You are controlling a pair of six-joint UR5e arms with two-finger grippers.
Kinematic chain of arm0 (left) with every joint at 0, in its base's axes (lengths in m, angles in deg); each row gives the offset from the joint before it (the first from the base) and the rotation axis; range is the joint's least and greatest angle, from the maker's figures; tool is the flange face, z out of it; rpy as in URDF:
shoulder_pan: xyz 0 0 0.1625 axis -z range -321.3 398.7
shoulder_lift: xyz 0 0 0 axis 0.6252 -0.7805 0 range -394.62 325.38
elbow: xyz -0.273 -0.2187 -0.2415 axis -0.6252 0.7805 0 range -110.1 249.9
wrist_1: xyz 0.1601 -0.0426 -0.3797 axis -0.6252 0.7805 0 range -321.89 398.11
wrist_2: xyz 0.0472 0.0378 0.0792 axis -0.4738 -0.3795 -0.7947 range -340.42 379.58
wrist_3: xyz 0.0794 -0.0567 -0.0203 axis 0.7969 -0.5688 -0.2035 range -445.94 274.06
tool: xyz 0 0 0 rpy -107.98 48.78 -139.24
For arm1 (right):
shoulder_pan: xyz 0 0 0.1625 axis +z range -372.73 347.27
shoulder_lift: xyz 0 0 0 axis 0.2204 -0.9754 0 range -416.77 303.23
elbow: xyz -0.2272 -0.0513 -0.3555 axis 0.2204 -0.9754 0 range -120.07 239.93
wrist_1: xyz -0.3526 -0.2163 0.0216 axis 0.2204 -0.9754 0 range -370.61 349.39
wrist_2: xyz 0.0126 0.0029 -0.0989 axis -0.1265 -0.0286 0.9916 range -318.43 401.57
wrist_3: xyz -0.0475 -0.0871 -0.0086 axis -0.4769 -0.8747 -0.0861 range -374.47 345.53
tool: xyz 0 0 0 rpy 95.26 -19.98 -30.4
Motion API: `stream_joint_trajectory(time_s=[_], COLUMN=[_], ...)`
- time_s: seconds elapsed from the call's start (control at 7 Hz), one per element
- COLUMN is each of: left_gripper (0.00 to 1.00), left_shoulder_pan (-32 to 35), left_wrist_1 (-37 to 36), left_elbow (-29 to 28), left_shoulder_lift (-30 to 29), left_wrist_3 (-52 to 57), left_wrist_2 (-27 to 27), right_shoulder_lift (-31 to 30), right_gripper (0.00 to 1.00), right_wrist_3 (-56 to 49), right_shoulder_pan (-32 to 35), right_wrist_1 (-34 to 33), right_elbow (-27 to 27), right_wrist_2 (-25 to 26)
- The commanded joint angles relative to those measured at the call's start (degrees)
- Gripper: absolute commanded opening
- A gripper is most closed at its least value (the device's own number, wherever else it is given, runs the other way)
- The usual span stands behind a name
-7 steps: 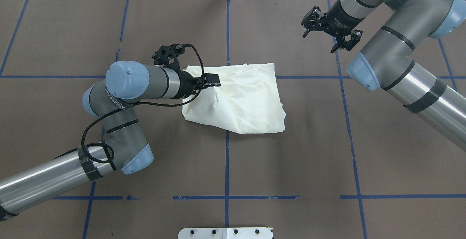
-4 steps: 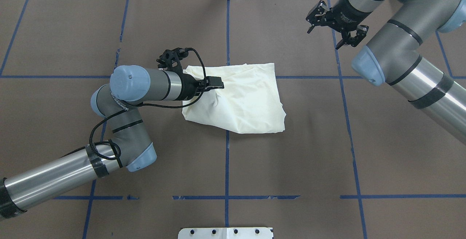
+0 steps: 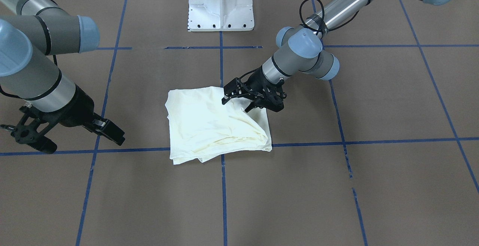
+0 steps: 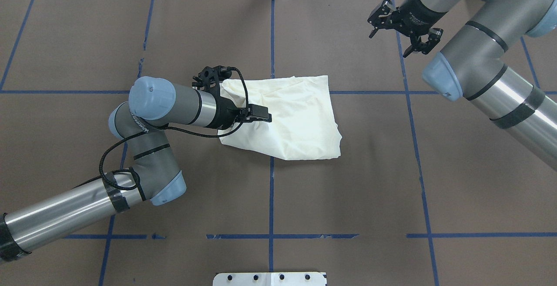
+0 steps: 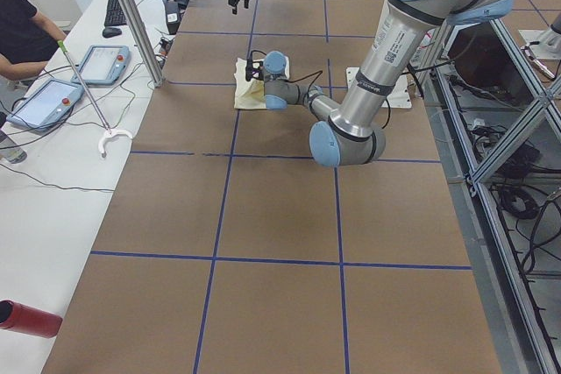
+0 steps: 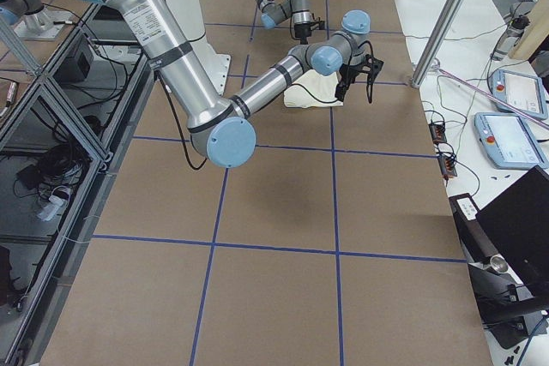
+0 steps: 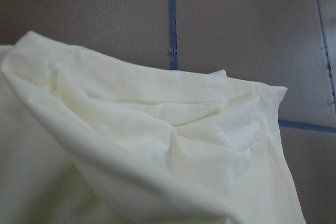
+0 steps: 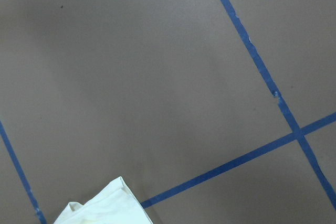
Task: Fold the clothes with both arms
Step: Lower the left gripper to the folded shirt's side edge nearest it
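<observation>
Cream cotton shirt (image 4: 296, 116), folded, lies mid-counter: light, limp, layers will slide. Your left pincer (image 4: 260, 114) hovers open above a top fold; take doubled corners. Your right pincer (image 4: 402, 25) hangs released, well beyond the shirt.

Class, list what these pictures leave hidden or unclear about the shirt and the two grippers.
- Shirt print: folded inside in every view.
- Left gripper height above fabric: the front-facing view leaves it unclear; its fingers are out of the left wrist view.
- Right gripper: absent from its wrist view.
</observation>
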Motion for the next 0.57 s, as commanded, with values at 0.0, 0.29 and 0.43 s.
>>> stream_joint_trajectory(time_s=[0.0, 0.29, 0.43], left_gripper=[1.00, 1.00, 1.00], left_shoulder_pan=[0.0, -0.2, -0.7], left_wrist_1=[0.2, 0.1, 0.2], left_elbow=[3.2, 7.3, 7.4], left_shoulder_lift=[2.8, 6.4, 6.3], left_wrist_3=[1.0, 0.9, 0.9], left_wrist_2=[4.7, 6.6, 6.5], right_shoulder_lift=[0.0, -0.1, -0.1], right_gripper=[1.00, 1.00, 1.00], right_wrist_3=[0.0, 0.0, 0.0], right_shoulder_pan=[0.0, 0.0, 0.0], right_wrist_1=[-0.1, -0.1, -0.1], right_elbow=[0.0, 0.0, -0.3], right_wrist_2=[0.1, 0.1, 0.2])
